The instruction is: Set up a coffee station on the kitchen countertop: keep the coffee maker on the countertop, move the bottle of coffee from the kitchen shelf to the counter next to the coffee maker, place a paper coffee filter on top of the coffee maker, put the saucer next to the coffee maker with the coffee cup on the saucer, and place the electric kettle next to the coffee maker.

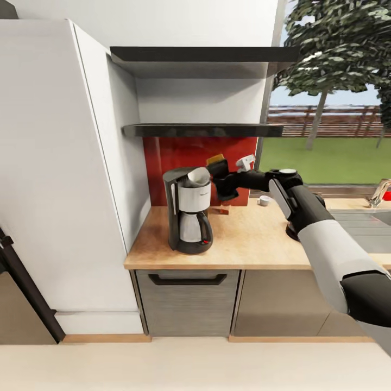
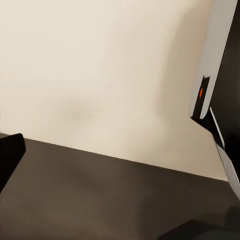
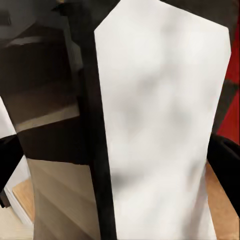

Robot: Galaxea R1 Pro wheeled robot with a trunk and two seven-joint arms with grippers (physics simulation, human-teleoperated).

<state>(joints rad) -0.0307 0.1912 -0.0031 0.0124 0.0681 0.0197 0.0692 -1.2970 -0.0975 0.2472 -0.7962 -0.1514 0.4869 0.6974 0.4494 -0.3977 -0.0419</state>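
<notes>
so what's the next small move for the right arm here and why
Probably draw the right gripper back from the coffee maker. The white paper filter already sits on its top, and the gripper hangs close beside the machine's upper body, so pulling straight away toward the window side seems least likely to knock either.

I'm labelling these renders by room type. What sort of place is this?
A simulated home kitchen, most likely: a wood-grain countertop over grey cabinet fronts, a coffee maker standing on it, and a faucet by the window.
</notes>
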